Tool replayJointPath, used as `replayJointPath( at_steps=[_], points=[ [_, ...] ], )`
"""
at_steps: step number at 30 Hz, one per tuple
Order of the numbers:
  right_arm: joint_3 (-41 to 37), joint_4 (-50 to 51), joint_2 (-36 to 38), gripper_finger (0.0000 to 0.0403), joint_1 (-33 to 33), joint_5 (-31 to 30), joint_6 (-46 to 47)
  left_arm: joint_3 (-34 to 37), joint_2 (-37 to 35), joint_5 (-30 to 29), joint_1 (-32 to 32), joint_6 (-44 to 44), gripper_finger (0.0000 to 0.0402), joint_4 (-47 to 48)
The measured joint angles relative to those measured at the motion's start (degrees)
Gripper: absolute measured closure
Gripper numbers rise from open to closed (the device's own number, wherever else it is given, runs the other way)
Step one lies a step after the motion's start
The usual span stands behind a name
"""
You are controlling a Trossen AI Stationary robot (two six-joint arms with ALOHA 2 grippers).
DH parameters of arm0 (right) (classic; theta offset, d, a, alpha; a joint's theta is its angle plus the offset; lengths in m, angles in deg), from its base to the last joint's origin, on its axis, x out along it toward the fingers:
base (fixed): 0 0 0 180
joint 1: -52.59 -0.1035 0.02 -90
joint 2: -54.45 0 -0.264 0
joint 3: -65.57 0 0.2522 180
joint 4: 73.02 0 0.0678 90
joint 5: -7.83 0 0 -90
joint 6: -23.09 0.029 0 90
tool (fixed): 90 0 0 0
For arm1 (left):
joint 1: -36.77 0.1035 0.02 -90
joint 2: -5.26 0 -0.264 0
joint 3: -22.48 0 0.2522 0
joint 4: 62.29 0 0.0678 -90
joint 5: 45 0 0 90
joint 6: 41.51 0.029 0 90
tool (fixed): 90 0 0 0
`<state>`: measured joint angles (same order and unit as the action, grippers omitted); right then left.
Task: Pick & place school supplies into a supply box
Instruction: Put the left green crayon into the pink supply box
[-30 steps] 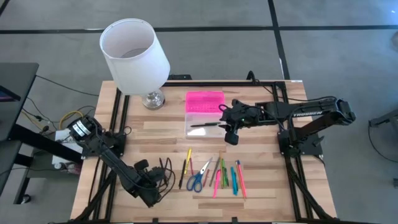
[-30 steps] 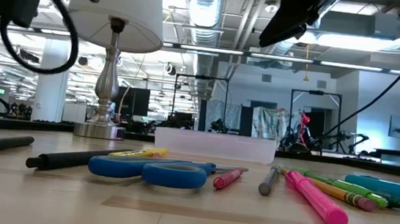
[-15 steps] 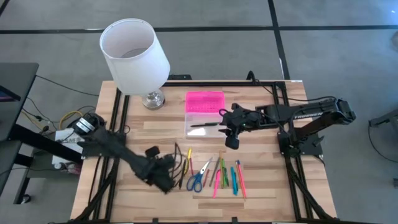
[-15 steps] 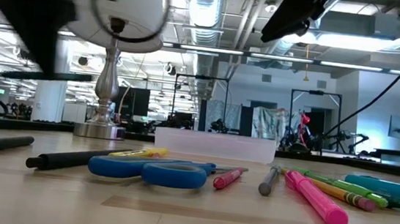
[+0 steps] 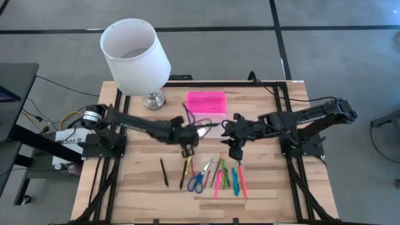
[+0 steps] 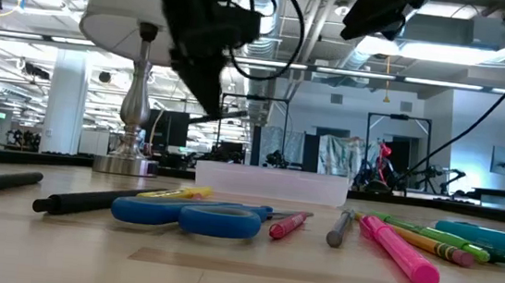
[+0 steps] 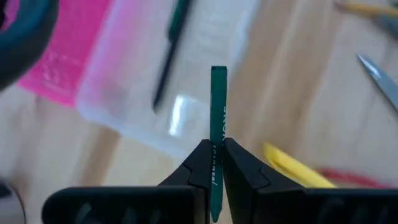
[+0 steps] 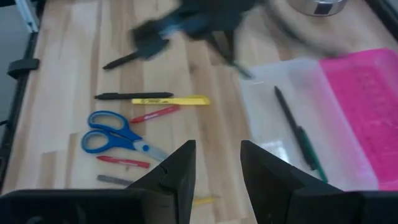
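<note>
The supply box lies open: clear base (image 5: 203, 124) with a dark pen (image 7: 168, 59) inside, and the pink lid (image 5: 205, 102) on its far side. My left gripper (image 5: 195, 132) hovers at the base's near-left corner, shut on a dark green pencil (image 7: 218, 99). The school supplies (image 5: 215, 175) lie in a row on the near table: blue scissors (image 8: 112, 137), a yellow marker (image 8: 180, 99), and pink, green and blue pens. My right gripper (image 5: 234, 149) hangs open above the row's far end, holding nothing; its fingers (image 8: 180, 168) frame the view. My left gripper pinches the dark green pencil at its lower shaft (image 7: 215, 155) between the two fingers. The pencil lies along the fingers and sticks out ahead of them, its front end (image 7: 218, 70) toward the clear base. It is lifted clear of the table.
A white lampshade on a metal lamp foot (image 5: 153, 99) stands at the table's far left, beside the box. A black pen (image 5: 164, 172) lies alone left of the row. Both arms are close together over the table's middle. Bare wood shows at the near-left part (image 5: 125, 187).
My left arm has swung fast from the table's near-left corner up and toward the far right, ending at the box's near-left corner. My right gripper has moved from over the clear base toward the near edge, over the row of supplies.
</note>
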<state>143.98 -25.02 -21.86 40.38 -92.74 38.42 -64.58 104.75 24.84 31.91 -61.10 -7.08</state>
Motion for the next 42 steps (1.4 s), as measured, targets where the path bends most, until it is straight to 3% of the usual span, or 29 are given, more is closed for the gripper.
replayJointPath(
  at_steps=[9, 15, 28, 37, 42],
  points=[
    [0.0, 2.1, 0.0, 0.0285, -3.3, -0.3, 6.3, 0.0, 0.0, 6.5, 11.8, 14.6, 0.0386, -12.9],
    [0.0, 4.2, 0.0, 0.0285, -4.8, -3.0, 11.9, 0.0, 0.0, 10.5, 16.6, 19.2, 0.0386, -15.3],
    [0.0, 4.7, 0.0, 0.0285, -5.0, -4.6, 21.0, 0.1, 2.9, 15.7, 17.5, 23.0, 0.0385, -18.7],
    [0.0, 9.6, 0.0, 0.0285, -5.7, -4.6, 28.8, 0.0, 6.6, 14.3, 16.8, 23.2, 0.0385, -18.9],
    [0.0, 15.6, 0.0, 0.0285, -8.1, -4.6, 37.8, 0.0, 6.7, 14.6, 16.6, 26.3, 0.0351, -20.3]
  ],
)
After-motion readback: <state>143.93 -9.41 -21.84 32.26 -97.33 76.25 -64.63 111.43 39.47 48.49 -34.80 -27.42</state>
